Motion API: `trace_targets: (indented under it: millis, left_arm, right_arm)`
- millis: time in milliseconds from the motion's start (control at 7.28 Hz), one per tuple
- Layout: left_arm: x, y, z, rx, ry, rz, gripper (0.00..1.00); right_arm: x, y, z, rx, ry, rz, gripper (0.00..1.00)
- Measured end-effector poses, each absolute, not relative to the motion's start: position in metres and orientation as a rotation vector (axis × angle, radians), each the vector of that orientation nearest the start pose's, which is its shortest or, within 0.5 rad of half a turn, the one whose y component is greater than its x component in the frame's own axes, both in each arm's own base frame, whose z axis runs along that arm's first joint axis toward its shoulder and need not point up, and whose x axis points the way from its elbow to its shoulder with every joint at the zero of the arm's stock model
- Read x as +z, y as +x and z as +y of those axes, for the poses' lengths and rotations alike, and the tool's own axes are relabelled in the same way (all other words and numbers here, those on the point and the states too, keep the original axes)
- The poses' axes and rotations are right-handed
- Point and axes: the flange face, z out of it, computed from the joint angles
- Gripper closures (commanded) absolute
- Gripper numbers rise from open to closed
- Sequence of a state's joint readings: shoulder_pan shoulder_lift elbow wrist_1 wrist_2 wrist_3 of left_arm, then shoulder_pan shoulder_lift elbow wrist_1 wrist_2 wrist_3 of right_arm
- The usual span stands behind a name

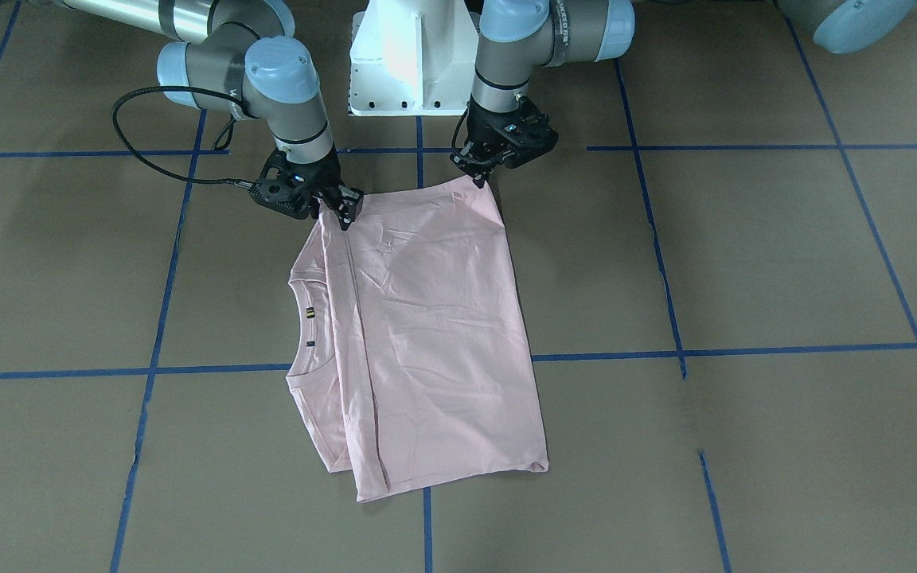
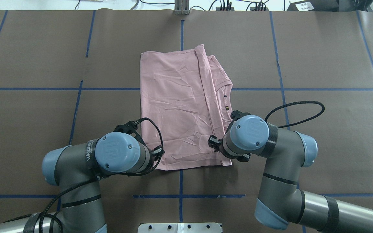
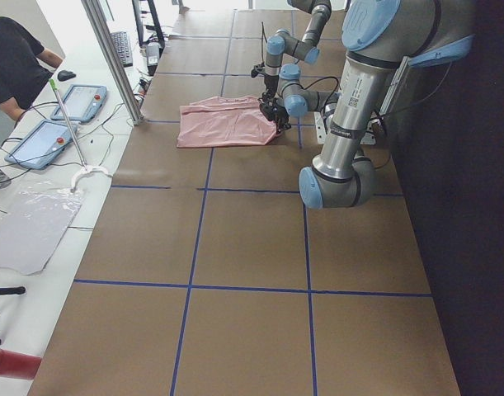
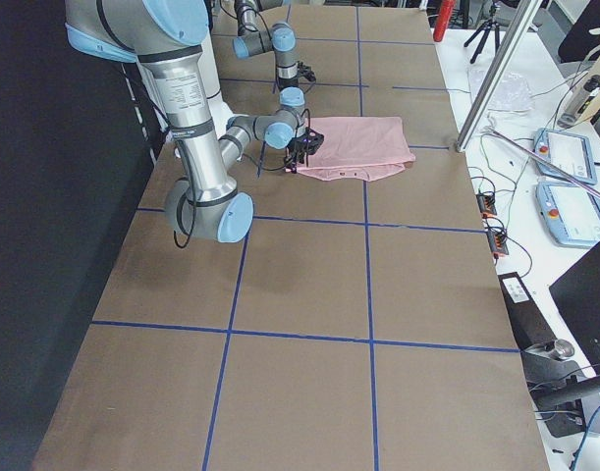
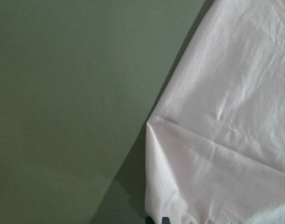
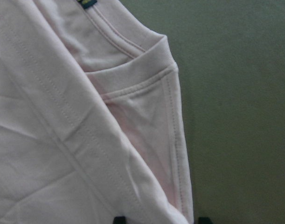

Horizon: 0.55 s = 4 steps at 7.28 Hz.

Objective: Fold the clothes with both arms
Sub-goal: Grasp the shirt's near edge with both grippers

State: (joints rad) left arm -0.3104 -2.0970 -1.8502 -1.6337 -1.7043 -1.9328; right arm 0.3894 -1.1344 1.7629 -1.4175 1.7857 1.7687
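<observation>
The pale pink T-shirt (image 1: 435,318) lies folded on the brown table, plain side up, with its ribbed collar (image 1: 311,318) showing at one side; the print is hidden. It also shows in the overhead view (image 2: 173,106). My left gripper (image 1: 481,177) is at the shirt's near corner and shut on it; the left wrist view shows that corner (image 5: 217,130) bunched toward the fingertips. My right gripper (image 1: 345,215) is at the other near corner by the collar side. In the right wrist view its gripper (image 6: 161,218) has its fingertips apart, with the folded hem (image 6: 147,154) between them.
The white pedestal base (image 1: 415,56) stands just behind the grippers. Blue tape lines (image 1: 745,350) grid the table. In the exterior left view, an operator (image 3: 12,58), tablets (image 3: 78,103) and a metal pole (image 3: 111,58) are beyond the table's far edge.
</observation>
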Motion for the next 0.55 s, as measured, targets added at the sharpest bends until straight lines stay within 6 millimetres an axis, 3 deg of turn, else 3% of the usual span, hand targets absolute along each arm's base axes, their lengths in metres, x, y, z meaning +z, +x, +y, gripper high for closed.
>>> trace_targets:
  millis: [549]
  left_arm:
    - [0.238, 0.561, -0.305, -0.57, -0.149, 0.87, 1.0]
  right_arm:
    - [0.299, -0.549, -0.348, 0.465, -0.125, -0.827, 1.0]
